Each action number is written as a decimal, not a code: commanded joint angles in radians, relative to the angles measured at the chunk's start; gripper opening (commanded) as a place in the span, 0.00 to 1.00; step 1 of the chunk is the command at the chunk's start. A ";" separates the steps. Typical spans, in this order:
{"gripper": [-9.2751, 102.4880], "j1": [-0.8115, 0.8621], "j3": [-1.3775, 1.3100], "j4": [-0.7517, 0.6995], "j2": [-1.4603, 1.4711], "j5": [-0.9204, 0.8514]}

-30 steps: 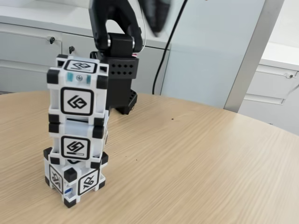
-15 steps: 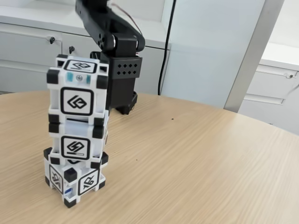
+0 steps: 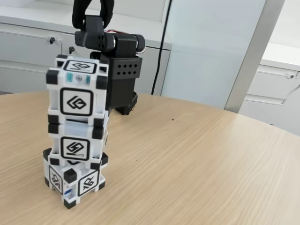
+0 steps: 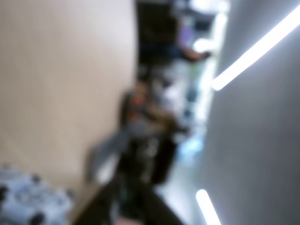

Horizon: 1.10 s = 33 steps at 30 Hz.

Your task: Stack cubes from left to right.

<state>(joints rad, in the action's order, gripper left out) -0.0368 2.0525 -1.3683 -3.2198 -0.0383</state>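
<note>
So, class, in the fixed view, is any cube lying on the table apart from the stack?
No: all three cubes stand in one column, and the table carries no separate cube.

Surface: round wooden table [image 3: 197, 164].
Resting on it: bottom cube [image 3: 72, 180] at 8 o'clock; arm base [image 3: 123, 86] at 11 o'clock.

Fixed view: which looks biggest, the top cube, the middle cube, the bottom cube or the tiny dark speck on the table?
1. Top cube, slightly.
2. Middle cube and bottom cube: too alike, partly hidden, angle misleads.
3. Speck, smallest by far.
</note>
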 commanded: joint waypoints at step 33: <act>0.08 0.293 0.765 0.227 -0.029 0.046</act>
<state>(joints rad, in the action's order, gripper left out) 0.2378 2.8241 -1.1428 -3.2198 -0.0077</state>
